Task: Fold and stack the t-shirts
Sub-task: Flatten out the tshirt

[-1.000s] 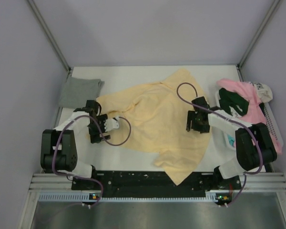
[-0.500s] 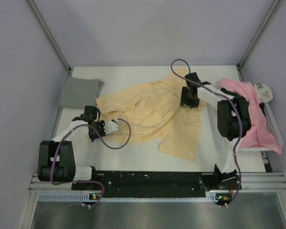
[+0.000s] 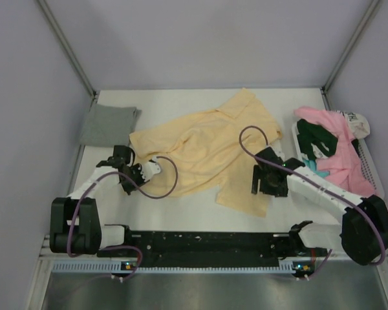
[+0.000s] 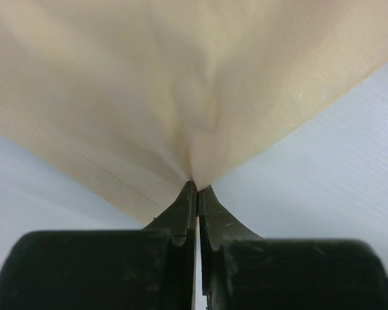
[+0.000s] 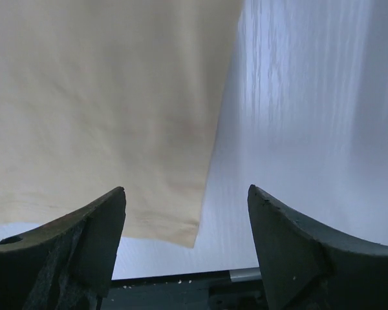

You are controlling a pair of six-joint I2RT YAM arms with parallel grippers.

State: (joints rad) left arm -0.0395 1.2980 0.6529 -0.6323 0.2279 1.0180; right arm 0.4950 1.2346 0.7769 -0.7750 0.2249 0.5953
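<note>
Left claw [image 4: 197, 189] now tight on t-shirt [image 4: 181, 84]

free: bare table [image 3: 181, 100] behind yellow shirt [image 3: 207, 148] | obstacle: shirt pile [image 3: 336, 155] right

— What colours are showing?
— The middle t-shirt [image 3: 200, 145] is looking plain pale yellow, the folded t-shirt [image 3: 108, 124] plain grey; the heap [image 3: 343, 155] is showing pink, dark green, teal.
</note>
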